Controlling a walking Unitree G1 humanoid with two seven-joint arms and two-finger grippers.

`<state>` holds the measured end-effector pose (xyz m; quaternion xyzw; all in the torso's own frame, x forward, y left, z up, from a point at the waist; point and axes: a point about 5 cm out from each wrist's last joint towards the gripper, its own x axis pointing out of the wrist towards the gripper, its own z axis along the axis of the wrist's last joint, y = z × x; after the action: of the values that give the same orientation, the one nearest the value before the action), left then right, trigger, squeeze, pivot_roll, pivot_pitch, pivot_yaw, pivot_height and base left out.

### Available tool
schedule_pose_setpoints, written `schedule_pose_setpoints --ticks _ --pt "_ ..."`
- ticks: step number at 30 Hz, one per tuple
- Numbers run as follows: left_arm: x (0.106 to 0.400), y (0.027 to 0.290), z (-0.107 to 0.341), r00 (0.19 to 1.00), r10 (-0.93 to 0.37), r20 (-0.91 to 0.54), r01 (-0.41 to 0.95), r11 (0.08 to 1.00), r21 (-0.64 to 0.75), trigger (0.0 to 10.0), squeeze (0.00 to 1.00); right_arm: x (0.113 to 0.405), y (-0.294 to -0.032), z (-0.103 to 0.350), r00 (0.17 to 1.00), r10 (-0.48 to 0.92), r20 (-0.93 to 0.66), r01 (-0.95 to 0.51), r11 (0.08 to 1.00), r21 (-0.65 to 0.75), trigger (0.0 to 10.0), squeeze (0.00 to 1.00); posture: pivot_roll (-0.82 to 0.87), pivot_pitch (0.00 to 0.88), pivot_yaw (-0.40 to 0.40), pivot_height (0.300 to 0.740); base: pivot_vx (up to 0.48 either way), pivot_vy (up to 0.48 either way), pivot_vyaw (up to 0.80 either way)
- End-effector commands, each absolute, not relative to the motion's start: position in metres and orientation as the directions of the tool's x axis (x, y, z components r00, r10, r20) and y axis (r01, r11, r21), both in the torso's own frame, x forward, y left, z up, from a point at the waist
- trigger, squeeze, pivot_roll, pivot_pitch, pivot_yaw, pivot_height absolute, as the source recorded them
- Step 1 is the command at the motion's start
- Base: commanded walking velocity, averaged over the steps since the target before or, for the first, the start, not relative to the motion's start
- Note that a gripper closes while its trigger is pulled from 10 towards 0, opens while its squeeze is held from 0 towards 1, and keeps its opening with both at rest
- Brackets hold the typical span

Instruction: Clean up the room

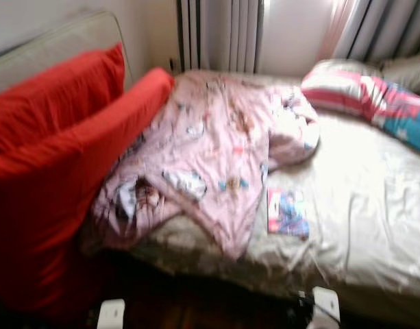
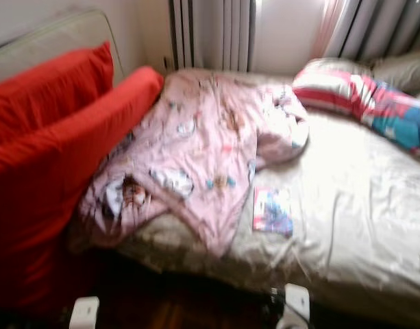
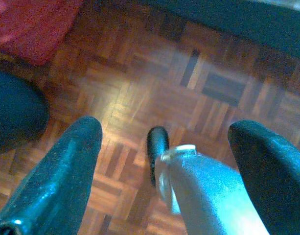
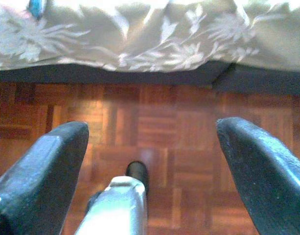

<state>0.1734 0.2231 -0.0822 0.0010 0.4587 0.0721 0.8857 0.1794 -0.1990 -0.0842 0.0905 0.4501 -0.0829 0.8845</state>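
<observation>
Above the parquet floor (image 4: 159,127), both spread tools hang below the bed's pink blanket (image 1: 210,151).

Both arms hang low at the robot's sides, their pale wrist ends (image 1: 111,314) showing at about 7 o'clock and (image 1: 326,303) at about 5 o'clock in the head views. The left tool (image 3: 164,171) points downward, its two black fingers (image 3: 61,181) spread wide apart with nothing between them. The right tool (image 4: 150,171) hangs the same way, its fingers (image 4: 260,171) likewise parted and holding nothing.
</observation>
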Motion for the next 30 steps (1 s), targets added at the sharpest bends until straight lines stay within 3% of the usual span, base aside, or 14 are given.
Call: schedule_pose_setpoints --ticks 1,26,30 --pt "0.1689 0.2166 -0.0857 0.556 0.111 -0.824 -0.118 0.992 0.054 10.0 0.00 0.1776 -0.2053 -0.0841 0.576 -0.084 -0.813 0.240 0.968 0.070 10.0 0.00 0.02 0.000 -0.013 0.740 0.000 -0.277 0.00" --pt "0.1703 0.2160 -0.0852 0.559 0.108 -0.822 -0.125 0.991 0.045 10.0 0.00 0.1786 -0.2061 -0.0836 0.574 -0.094 -0.814 0.255 0.964 0.069 10.0 0.00 0.02 0.000 -0.015 0.740 0.000 -0.274 0.00" --pt "0.1703 0.2161 -0.0852 0.559 0.109 -0.822 -0.128 0.991 0.045 10.0 0.00 0.1786 -0.2059 -0.0837 0.573 -0.090 -0.815 0.250 0.966 0.069 10.0 0.00 0.02 0.000 -0.015 0.740 0.000 -0.273 -0.75"
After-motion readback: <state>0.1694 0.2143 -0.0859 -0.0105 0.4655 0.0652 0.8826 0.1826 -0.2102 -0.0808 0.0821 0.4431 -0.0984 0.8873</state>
